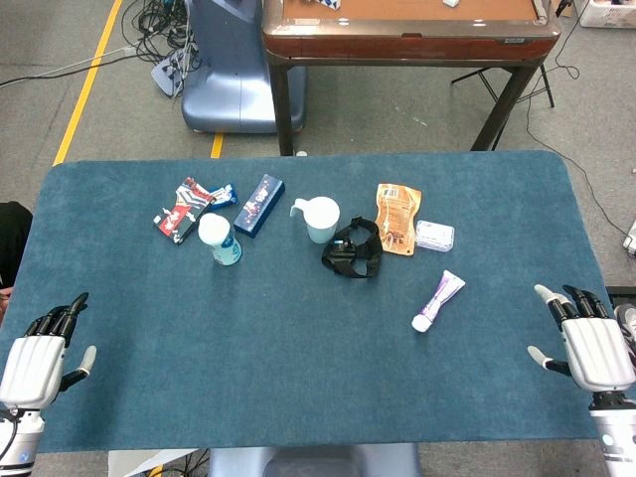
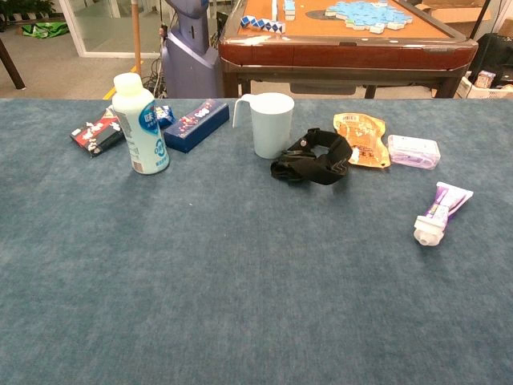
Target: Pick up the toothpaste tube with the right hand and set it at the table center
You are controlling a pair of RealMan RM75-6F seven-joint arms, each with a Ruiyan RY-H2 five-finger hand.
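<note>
The toothpaste tube (image 1: pixel 438 299) is white and purple and lies flat on the blue table, right of the middle, its white cap pointing toward the front. The chest view shows the tube (image 2: pixel 440 211) at the right side. My right hand (image 1: pixel 592 345) hovers at the table's front right corner, palm down, fingers apart and holding nothing, well to the right of the tube. At the front left corner my left hand (image 1: pixel 38 359) is likewise spread and holds nothing. Neither hand appears in the chest view.
Along the back of the blue table (image 1: pixel 298 378) sit a black strap bundle (image 1: pixel 353 248), a white mug (image 1: pixel 320 218), an orange pouch (image 1: pixel 398 217), a small clear pack (image 1: pixel 434 236), a white bottle (image 1: pixel 220 239), a blue box (image 1: pixel 259 205) and snack packets (image 1: pixel 184 209).
</note>
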